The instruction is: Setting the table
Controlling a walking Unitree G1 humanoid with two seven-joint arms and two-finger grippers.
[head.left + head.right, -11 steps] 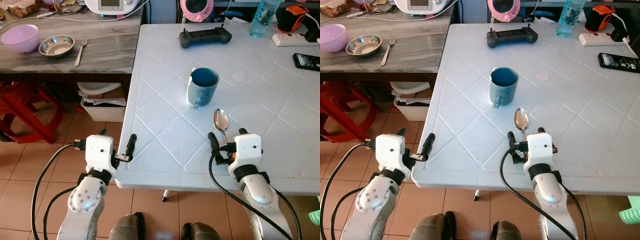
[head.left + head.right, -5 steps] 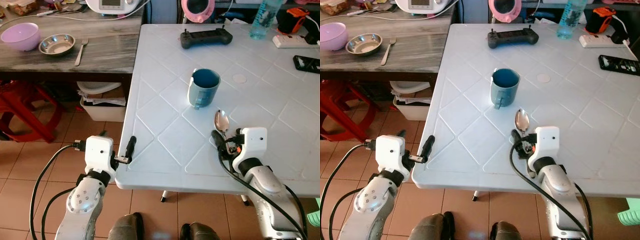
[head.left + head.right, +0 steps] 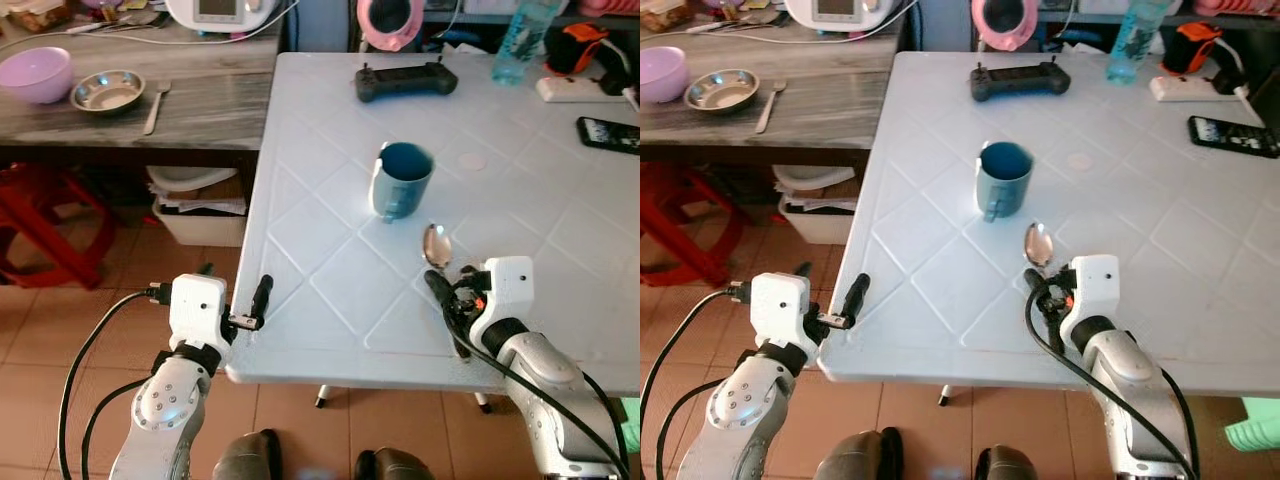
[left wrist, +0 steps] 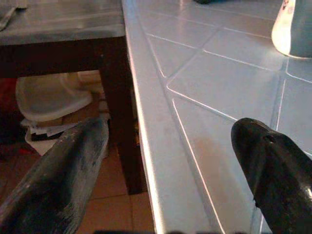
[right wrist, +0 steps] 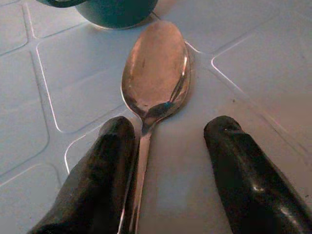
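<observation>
R claw (image 5: 168,161) open, astride spoon (image 5: 155,78) handle near blue cup (image 3: 402,178) on white desk (image 3: 330,260); L claw (image 4: 165,161) open at desk edge.

1. The right arm reaches forward, its silver forearm bent at the wrist, with black cables looping beside the white wrist block.
2. The right gripper (image 5: 168,141) lies low with its two black fingers (image 5: 105,161) spread apart; the jaws stand open, with a clear gap between the tips.
3. The left arm is held bent at the robot's left side, silver elbow below and white wrist block above, with a black cable trailing from it.
4. The left gripper (image 4: 165,146) points forward, its fingers (image 4: 73,161) wide apart and the jaws open, nothing between them.
</observation>
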